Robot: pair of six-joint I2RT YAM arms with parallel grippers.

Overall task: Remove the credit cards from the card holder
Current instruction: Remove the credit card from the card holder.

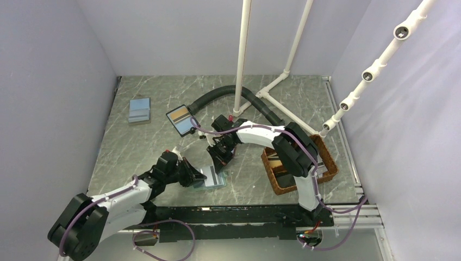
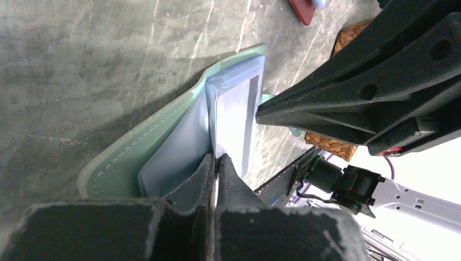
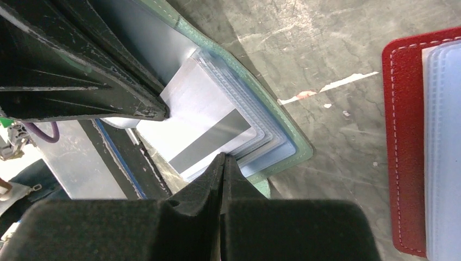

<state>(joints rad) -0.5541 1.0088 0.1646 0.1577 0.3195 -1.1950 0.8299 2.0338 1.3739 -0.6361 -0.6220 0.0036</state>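
Near edge of the surface (image 1: 130, 155): left pincer (image 2: 217, 159) pinches the long unstriped side of 1 credit card (image 2: 234, 111), right pincer (image 3: 224, 157) its long striped side, over the open card holder (image 2: 133, 149).

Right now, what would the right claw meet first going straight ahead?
The striped credit card in the card holder; the right claw seems to touch its edge. Beyond lies the left claw.

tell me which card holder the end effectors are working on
The teal-green card holder, near the arm bases: the left end effector and right end effector both pinch at its credit cards. The black-edged holder and red-edged holder lie apart, untouched.
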